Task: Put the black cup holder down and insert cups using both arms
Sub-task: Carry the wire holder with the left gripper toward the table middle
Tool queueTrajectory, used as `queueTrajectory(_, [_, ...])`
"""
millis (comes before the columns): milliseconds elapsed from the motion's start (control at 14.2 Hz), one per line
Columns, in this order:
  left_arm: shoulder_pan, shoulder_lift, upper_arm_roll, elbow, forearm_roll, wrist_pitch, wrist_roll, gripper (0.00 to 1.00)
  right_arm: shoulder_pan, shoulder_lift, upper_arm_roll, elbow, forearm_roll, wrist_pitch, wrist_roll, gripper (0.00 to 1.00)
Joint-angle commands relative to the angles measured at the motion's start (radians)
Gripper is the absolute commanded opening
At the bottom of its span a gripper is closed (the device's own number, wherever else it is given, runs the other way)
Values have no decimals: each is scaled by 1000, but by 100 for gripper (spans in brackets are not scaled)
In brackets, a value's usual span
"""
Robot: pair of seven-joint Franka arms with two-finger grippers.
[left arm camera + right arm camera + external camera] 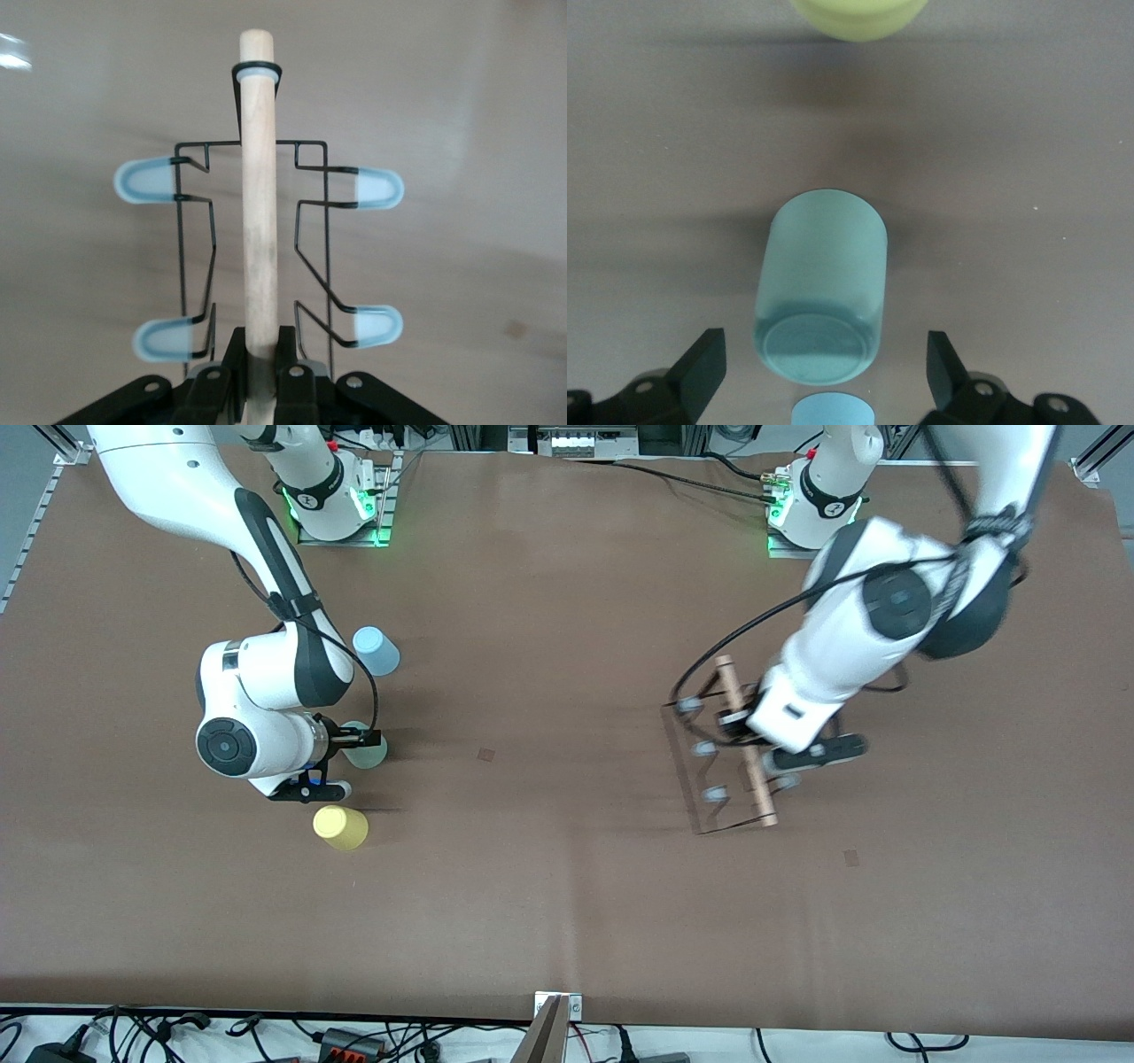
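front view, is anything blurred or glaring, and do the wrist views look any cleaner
Front view: the left arm is smeared by motion blur, while the cups cast soft shadows. Left wrist view: the black cup holder is sharp, with a small glare patch in one corner. Right wrist view: the mint cup is clear, the yellow cup cropped and soft.

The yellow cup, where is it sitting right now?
The yellow cup stands on the table toward the right arm's end, nearest the front camera of the three cups, just below the mint cup that the right claw straddles.
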Motion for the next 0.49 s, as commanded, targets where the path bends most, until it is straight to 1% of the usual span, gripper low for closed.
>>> queueTrajectory(0, [-85, 115, -6, 150, -1, -40, -117, 1, 3, 3, -3, -7, 0, 5, 66, 100])
queueTrajectory(212, [-165, 167, 3, 197, 16, -32, -121, 1, 11, 17, -1, -7, 0, 25, 75, 100])
queueTrajectory(282, [-194, 185, 5, 211, 36, 3, -122, 1, 11, 26, -1, -7, 0, 30, 75, 100])
queueTrajectory(424, [-211, 208, 5, 214, 59, 72, -131, 1, 9, 33, -1, -7, 0, 34, 74, 100])
